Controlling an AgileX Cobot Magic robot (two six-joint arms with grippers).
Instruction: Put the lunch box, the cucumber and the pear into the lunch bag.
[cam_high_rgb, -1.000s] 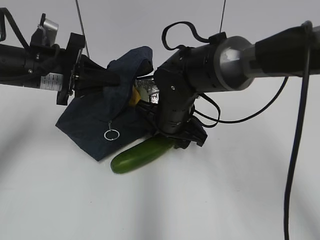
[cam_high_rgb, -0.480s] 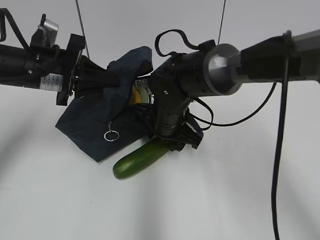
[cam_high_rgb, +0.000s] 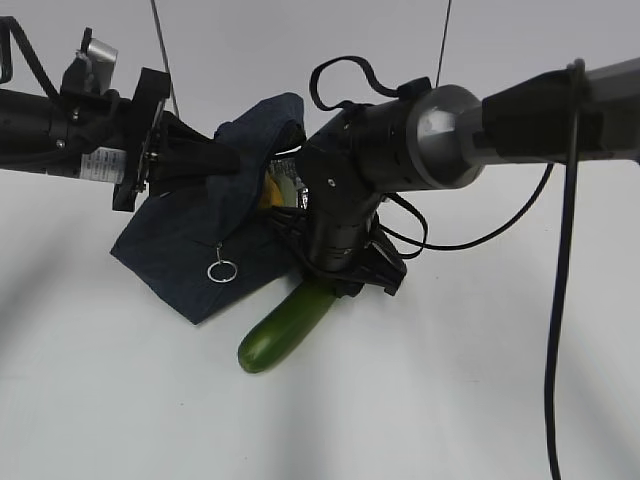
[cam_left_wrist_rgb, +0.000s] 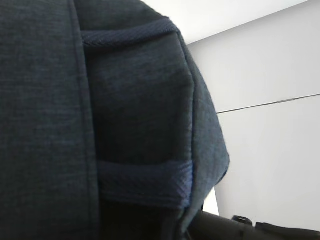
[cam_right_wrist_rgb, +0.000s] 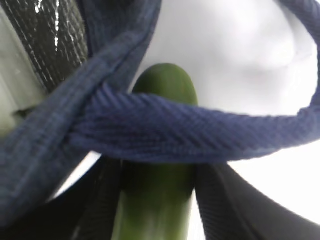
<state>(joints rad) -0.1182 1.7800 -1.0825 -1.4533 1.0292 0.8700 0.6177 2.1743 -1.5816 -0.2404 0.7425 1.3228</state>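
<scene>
While the left claw (cam_high_rgb: 215, 160) pinches the bag (cam_high_rgb: 200, 255) flap to keep its mouth open, the right claw (cam_high_rgb: 335, 285) closes on the cucumber (cam_high_rgb: 285, 330), free end low near the bag's front edge

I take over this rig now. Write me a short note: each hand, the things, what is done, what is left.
Left hand: holds the lunch bag by its upper fabric, keeping it open.
Right hand: closing on the cucumber, whose free end points away from the bag, under the strap.
Something yellow, probably the pear, shows in the opening.
Lunch box: partly visible in the bag.
Left: put the cucumber into the bag.
</scene>
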